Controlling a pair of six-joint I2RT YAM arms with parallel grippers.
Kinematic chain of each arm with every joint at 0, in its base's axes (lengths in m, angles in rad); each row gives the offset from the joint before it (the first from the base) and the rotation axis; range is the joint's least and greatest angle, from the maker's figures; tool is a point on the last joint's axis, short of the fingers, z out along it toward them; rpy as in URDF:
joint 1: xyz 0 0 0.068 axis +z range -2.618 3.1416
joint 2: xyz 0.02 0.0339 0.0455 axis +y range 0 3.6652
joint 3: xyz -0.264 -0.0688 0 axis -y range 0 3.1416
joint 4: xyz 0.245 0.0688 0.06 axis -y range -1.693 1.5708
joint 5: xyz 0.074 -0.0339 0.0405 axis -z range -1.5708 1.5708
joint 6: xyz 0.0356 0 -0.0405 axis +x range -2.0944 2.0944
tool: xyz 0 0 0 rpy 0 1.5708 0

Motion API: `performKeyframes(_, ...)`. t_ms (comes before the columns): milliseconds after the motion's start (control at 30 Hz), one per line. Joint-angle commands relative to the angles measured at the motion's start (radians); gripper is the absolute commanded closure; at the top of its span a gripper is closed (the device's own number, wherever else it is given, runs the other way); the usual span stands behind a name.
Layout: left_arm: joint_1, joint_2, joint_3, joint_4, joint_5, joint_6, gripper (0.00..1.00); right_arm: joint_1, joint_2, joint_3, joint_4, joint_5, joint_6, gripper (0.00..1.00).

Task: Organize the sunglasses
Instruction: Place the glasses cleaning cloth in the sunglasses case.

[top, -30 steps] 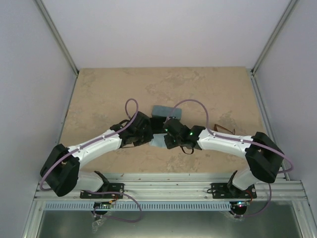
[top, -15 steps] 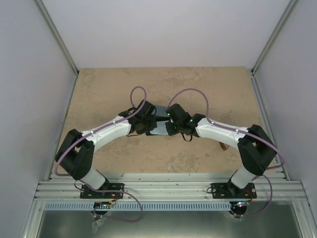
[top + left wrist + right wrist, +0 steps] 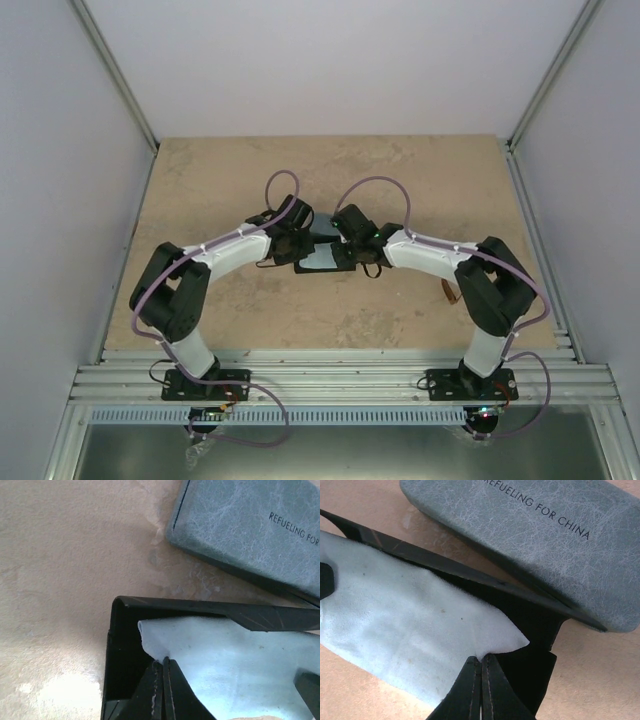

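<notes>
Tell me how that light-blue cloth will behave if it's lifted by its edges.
Probably floppy: the light-blue cloth looks thin and fuzzy, lying limp across the black case, so it should sag between the left gripper and right gripper. Likely very light. Its napped surface seems unlikely to slip.

The top camera looks down from behind the arm bases (image 3: 205, 378) over the whole table (image 3: 200, 175), while both wrist cameras (close, at opposite ends) share the light-blue cloth (image 3: 235, 665) and black case (image 3: 175, 606).
</notes>
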Motion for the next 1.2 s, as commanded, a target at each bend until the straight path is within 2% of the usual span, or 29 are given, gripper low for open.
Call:
performKeyframes(0,0.008,0.031,0.034,0.022,0.026,0.032,1.00,-0.012,0.029,0.025,0.020,-0.005,-0.015,1.00)
performKeyframes(333,0.014,0.065,0.039,0.014,0.028,0.042,1.00,-0.017,0.061,0.023,0.018,-0.005,-0.023,1.00)
performKeyframes(400,0.014,0.057,0.042,0.003,0.025,0.047,0.94,-0.017,0.051,0.023,0.013,-0.007,-0.023,0.98)
performKeyframes(500,0.015,0.033,0.055,-0.020,0.024,0.053,0.78,-0.018,0.025,0.023,0.003,0.003,-0.019,0.87)
performKeyframes(567,0.014,0.016,0.074,-0.039,0.020,0.058,0.72,-0.018,-0.003,0.024,-0.001,0.015,-0.017,0.79)
performKeyframes(667,0.014,-0.009,0.101,-0.070,0.006,0.061,0.67,-0.021,-0.049,0.023,-0.008,0.036,-0.011,0.68)
performKeyframes(800,0.014,-0.024,0.120,-0.086,0.004,0.069,0.64,-0.035,-0.113,0.007,-0.006,0.041,-0.004,0.60)
performKeyframes(1033,0.015,0.037,0.113,0.016,0.235,0.180,0.60,-0.106,-0.265,-0.110,0.039,0.030,0.055,0.59)
performKeyframes(1167,0.013,0.096,0.109,0.075,0.362,0.236,0.50,-0.157,-0.344,-0.194,0.053,0.030,0.087,0.58)
